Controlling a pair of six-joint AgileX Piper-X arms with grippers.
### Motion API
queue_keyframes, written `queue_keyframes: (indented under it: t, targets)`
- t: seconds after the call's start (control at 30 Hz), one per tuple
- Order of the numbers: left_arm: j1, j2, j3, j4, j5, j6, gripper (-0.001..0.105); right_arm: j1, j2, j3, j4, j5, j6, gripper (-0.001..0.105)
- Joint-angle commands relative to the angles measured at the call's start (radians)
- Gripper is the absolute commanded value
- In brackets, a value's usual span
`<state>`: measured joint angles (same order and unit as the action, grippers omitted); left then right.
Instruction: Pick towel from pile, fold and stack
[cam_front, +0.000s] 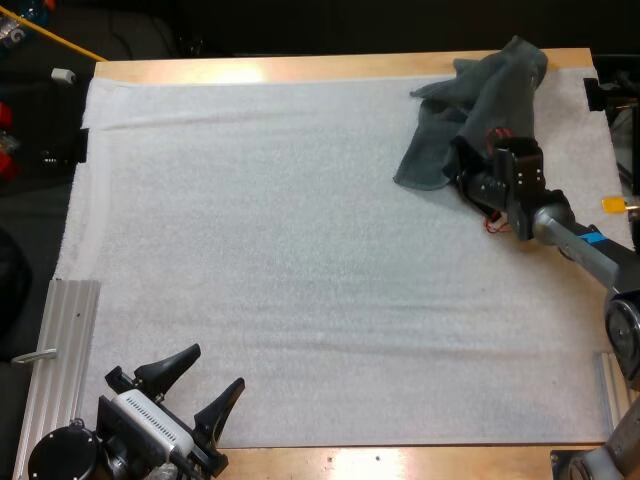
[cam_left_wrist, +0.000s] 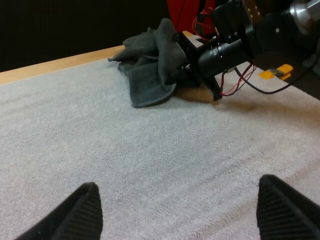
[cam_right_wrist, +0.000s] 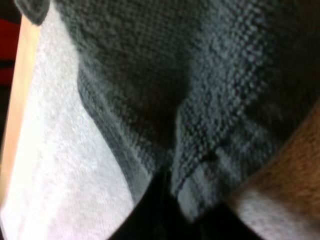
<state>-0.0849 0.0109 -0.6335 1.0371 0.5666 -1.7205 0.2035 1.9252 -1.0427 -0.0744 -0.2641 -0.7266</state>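
Your right gripper (cam_front: 463, 160) is clamped on the towel (cam_front: 478, 95). In the right wrist view the dark grey-green cloth gathers into a crease that runs down between the black fingers. In the high view the gripper meets the towel at its near right edge, and the left wrist view shows it pushed into the cloth at that same side. The towel is crumpled and lies at the far right corner of the white mat (cam_front: 300, 250), with its far end reaching onto the wooden table (cam_front: 300, 68). Your left gripper (cam_front: 215, 367) sits at the mat's near left corner, well apart from the towel. Its fingers (cam_left_wrist: 82, 212) stand wide apart over bare mat and hold nothing.
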Motion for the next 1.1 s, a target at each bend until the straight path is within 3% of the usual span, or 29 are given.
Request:
queue_keyframes:
  t: [0.0, 0.33, 0.47, 0.63, 0.87, 1.07]
  targets:
    - [-0.006, 0.002, -0.004, -0.011, 0.011, -0.009, 0.063, 0.007, -0.032, -0.010, 0.009, -0.009, -0.044, 0.000]
    - [-0.006, 0.002, -0.004, -0.011, 0.011, -0.009, 0.063, 0.097, -0.300, -0.010, 0.290, 0.133, -0.508, 0.000]
    - [-0.006, 0.002, -0.004, -0.011, 0.011, -0.009, 0.063, 0.141, -0.427, -0.010, 0.365, 0.186, -0.641, 0.000]
    - [-0.006, 0.002, -0.004, -0.011, 0.011, -0.009, 0.063, 0.189, -0.610, -0.010, 0.408, 0.200, -0.710, 0.000]
    - [-0.006, 0.002, -0.004, -0.011, 0.011, -0.009, 0.063, 0.246, -0.826, -0.010, 0.435, 0.196, -0.710, 0.000]
    - [-0.006, 0.002, -0.004, -0.011, 0.011, -0.009, 0.063, 0.324, -0.992, -0.010, 0.584, 0.193, -0.710, 0.000]
